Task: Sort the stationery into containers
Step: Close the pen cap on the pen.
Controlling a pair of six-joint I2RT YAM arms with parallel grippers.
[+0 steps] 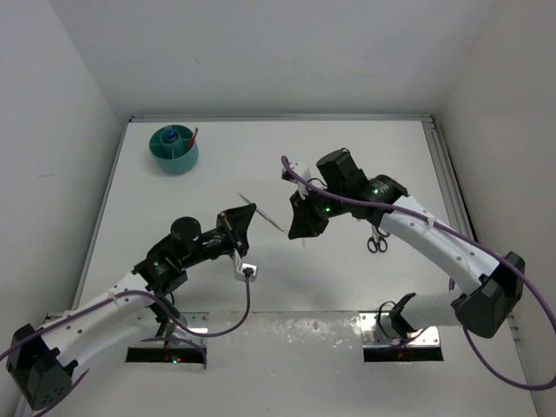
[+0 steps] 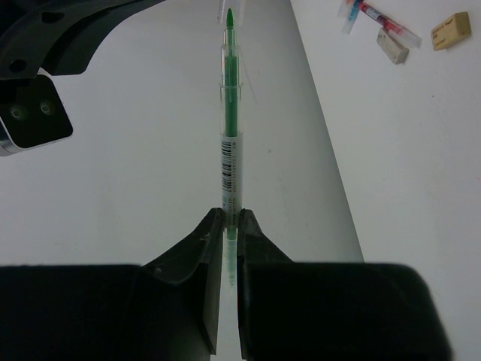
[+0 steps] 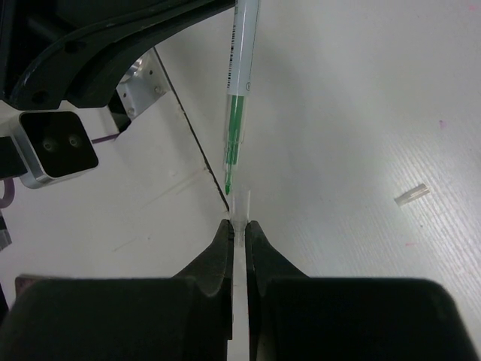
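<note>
Green-inked pen with a clear plastic barrel (image 2: 230, 128) sits clamped in the closed left jaws above the white table (image 1: 217, 174), its tip just beside a thin clear plastic piece (image 3: 240, 209) pinched by the right jaws, well apart from the round teal plastic tub (image 1: 174, 149).

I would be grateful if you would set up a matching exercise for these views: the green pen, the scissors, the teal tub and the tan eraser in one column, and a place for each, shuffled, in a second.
Things:
1. green pen
2. scissors
3. teal tub
4. tan eraser

Places:
A. at the far left of the table, a red pen standing in it
B. gripped in the left claw
C. lying beside a small white block
D. on the table close by the right arm

Pairs: 1-B, 2-D, 3-A, 4-C.
</note>
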